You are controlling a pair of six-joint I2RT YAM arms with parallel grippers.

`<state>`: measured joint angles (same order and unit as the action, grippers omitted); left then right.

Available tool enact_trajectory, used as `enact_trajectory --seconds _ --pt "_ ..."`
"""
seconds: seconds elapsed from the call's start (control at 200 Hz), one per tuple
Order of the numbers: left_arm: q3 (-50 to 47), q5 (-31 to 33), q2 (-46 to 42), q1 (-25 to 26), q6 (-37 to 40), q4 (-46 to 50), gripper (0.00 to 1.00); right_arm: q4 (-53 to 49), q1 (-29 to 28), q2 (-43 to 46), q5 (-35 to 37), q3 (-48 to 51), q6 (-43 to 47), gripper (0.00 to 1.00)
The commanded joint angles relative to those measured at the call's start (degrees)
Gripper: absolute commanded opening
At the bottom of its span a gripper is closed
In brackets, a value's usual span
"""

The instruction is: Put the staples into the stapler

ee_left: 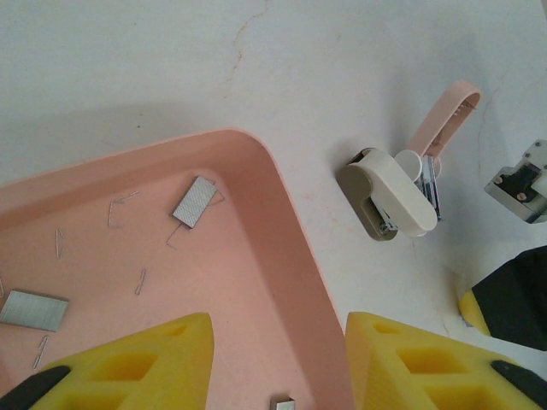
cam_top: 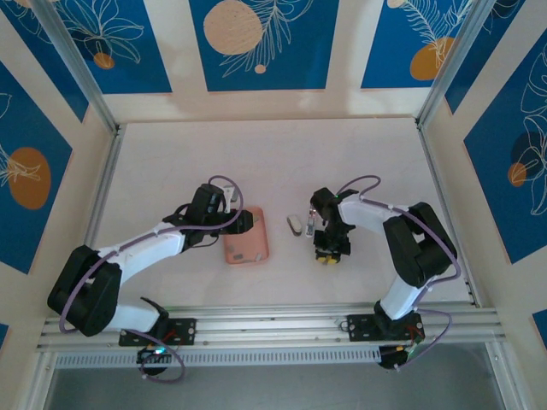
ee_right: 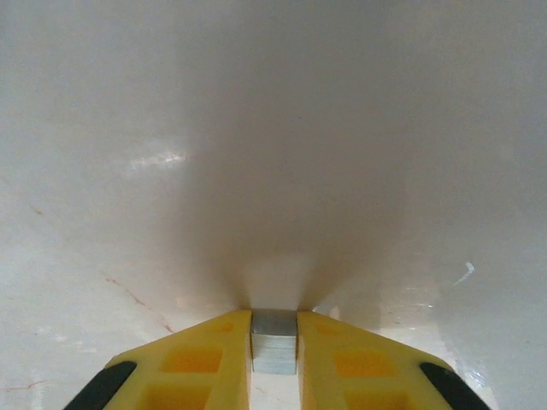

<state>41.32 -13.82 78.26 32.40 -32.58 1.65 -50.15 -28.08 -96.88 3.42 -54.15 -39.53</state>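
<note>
White table, blue floral wall panels, aluminium rails

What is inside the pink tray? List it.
At least four grey staple blocks and some loose bent staples lie in the pink tray. The fingers of the left gripper cover its near end; anything there is hidden.

Pink tray, grey staples (cream stapler).
</note>
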Motion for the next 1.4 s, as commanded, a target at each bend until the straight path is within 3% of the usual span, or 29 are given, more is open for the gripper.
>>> enact_trajectory --seconds 0.0,0.41,0.745,1.396 --pt "0.8 0.5 0.2 0.5 0.2 -1.1 0.44 0.1 0.5 -2.5 0.6 0.1 1.1 0.17" --pt "-1.0 3.2 -1.9 0.6 -0.1 -2.5 0.44 16.3 -2.6 18.8 7.8 5.1 -2.0 0.17" --pt "-4.0 7.1 -3.9 0.4 -2.4 -7.5 0.45 22.2 -5.4 13.0 15.9 2.9 -3.1 0.17" --pt "-4.4 8.2 -4.5 0.4 -1.7 -7.0 0.46 25.2 -7.3 5.5 20.5 -1.0 -1.9 0.17"
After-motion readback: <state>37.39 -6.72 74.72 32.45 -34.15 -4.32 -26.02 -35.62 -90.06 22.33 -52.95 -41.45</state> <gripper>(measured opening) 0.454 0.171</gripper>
